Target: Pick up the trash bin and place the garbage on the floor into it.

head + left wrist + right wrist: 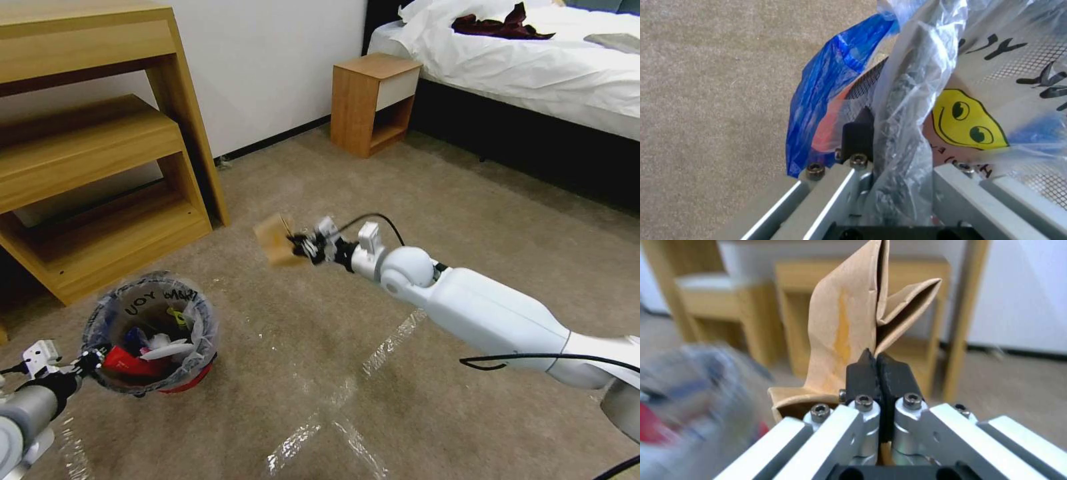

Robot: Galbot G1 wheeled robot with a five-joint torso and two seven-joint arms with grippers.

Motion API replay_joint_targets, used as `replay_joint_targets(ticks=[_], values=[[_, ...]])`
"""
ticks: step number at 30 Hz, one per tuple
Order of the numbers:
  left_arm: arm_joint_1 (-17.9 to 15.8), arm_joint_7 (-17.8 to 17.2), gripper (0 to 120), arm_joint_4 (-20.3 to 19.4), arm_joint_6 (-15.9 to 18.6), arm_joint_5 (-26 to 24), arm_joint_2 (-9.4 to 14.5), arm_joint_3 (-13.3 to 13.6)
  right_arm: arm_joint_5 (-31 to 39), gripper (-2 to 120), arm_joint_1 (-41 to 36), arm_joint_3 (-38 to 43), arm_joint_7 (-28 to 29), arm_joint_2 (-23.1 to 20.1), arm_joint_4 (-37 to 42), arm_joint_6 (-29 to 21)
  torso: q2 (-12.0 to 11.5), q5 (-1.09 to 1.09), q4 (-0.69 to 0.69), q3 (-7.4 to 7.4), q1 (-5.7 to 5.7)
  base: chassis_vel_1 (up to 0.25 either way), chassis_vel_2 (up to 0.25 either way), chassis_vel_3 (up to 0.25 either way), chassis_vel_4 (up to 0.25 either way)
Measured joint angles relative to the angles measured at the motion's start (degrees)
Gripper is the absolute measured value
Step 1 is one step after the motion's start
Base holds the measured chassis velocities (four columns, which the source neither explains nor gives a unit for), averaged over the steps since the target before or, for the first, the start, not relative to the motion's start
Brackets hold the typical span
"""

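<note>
The right gripper [298, 245] is held out in the air above the floor [347, 320], its arm reaching across from the right side of the head view. Its black fingertips [865, 373] are pressed tightly together on a thin wall of a small brown paper bag, a crumpled tan piece with its flaps splayed open; in the right wrist view the paper bag stands up past the closed fingers, with the wooden shelf unit blurred behind it. The paper bag hangs well clear of the carpet and well apart from the trash bin [150, 333], which sits lower and to the left in the head view. The left gripper [90, 363] grips the near rim of the bin, clamped on the edge together with the clear plastic bag [193, 313] that lines it; black lettering runs along the bin's inner wall. In the left wrist view one black fingertip [858, 136] lies against the crinkled plastic [907, 110], with a blue wrapper [826, 93] beside it. Inside the bin lie red and white bits of litter [143, 353]. Shiny tape strips [373, 360] cross the carpet. A wooden shelf unit [93, 153] stands behind the bin, with a small nightstand [373, 100] and a bed [533, 67] farther off.
</note>
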Motion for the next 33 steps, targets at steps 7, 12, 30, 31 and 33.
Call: replay_joint_targets(ticks=[7, 12, 30, 31, 33], values=[[-0.2, -0.2, 0, 0.1, 0.0, 0.0, 0.2, 0.0, 6.7, 0, 2.4, -2.8, 0.3, 0.7, 6.2, 1.0, 0.0, -0.01, 0.00, 0.00, 0.00, 0.000, 0.000, 0.000, 0.000], [-0.5, -0.3, 0, 0.1, 0.1, 0.0, 0.2, 0.1, 11.1, 0, 5.3, -6.5, 0.3, 1.9, 8.9, 1.3, 0.0, -0.01, 0.00, 0.00, 0.00, 0.000, 0.000, 0.000, 0.000], [-1.0, -0.5, 0, -0.3, 0.1, -0.1, -0.3, 0.1, 14.4, 0, 13.3, -17.6, 1.0, 8.4, 10.2, -1.3, 0.0, 0.00, 0.00, 0.00, 0.00, 0.000, 0.000, 0.000, 0.000], [-1.0, -0.5, 0, -0.3, 0.1, -0.1, -0.3, 0.1, 14.4, 0, 13.3, -17.6, 1.0, 8.4, 10.2, -1.3, 0.0, 0.00, 0.00, 0.00, 0.00, 0.000, 0.000, 0.000, 0.000], [-0.9, -0.5, 0, -0.5, 0.1, -0.1, -0.3, 0.0, 14.3, 0, 13.5, -18.5, 1.1, 8.4, 10.2, -1.4, 0.0, 0.00, 0.00, 0.00, 0.00, 0.000, 0.000, 0.000, 0.000]])
